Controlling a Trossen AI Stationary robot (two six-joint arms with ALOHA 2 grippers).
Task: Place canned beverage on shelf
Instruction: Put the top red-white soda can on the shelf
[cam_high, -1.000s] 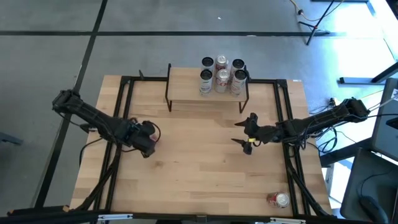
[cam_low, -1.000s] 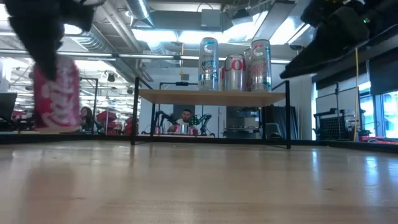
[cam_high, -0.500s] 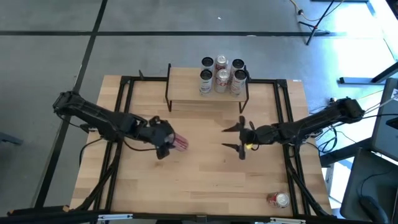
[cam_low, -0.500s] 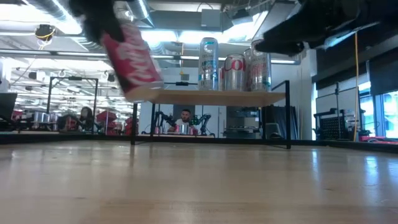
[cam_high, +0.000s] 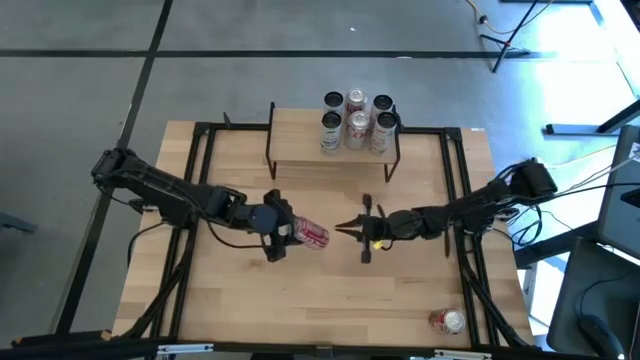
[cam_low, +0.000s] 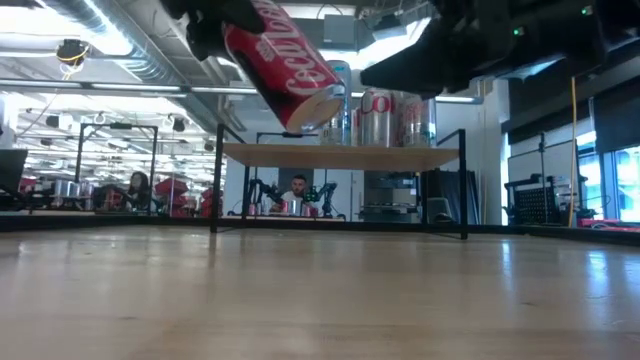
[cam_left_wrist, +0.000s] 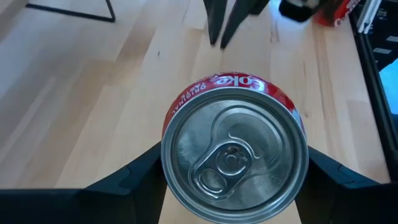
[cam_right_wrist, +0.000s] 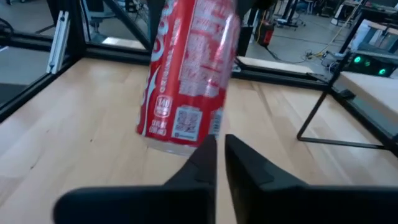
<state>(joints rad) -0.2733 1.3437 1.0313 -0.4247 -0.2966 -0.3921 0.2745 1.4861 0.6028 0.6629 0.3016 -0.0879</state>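
A red Coca-Cola can (cam_high: 312, 236) hangs tilted above the middle of the table, with my left gripper (cam_high: 283, 231) shut on it. In the low view the can (cam_low: 285, 62) slants, its bottom end low and toward the right. My right gripper (cam_high: 340, 227) is shut with nothing in it, and its tips (cam_right_wrist: 219, 148) stand just short of the can's bottom end. The shelf (cam_high: 335, 152) stands on thin black legs at the far middle of the table. Several cans (cam_high: 356, 120) stand upright on its far right part. My left gripper pinches the can's round wall near its top end (cam_left_wrist: 177, 134), one finger (cam_left_wrist: 134, 177) on each side. The fingers come slanting down from the table's left and lie along the can. The can is lifted clear of the table and slants, its bottom end pointing toward my right gripper.
Another red can (cam_high: 448, 320) lies on its side near the table's near right corner. Black frame rails (cam_high: 200, 200) run along the left and right sides of the table. Bare tabletop (cam_high: 330, 300) lies near the front.
My left gripper has carried the can from the left toward the table's middle, raising it and tipping it from upright to a slant. My right gripper has moved toward the table's left, up to the can, and has shut from wide open.
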